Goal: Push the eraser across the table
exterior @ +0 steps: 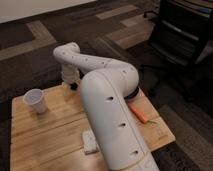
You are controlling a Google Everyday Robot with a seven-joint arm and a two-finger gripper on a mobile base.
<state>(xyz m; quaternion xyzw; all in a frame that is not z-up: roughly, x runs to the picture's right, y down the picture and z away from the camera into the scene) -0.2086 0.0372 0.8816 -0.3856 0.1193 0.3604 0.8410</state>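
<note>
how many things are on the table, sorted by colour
white: 2, the white paper cup and the flat white rectangular block
orange: 1, the thin orange stick
dark: 1, a dark round object mostly hidden behind the arm
total: 4 visible on the light-brown wooden plank table
The gripper is above the table's far edge; no eraser shows.
</note>
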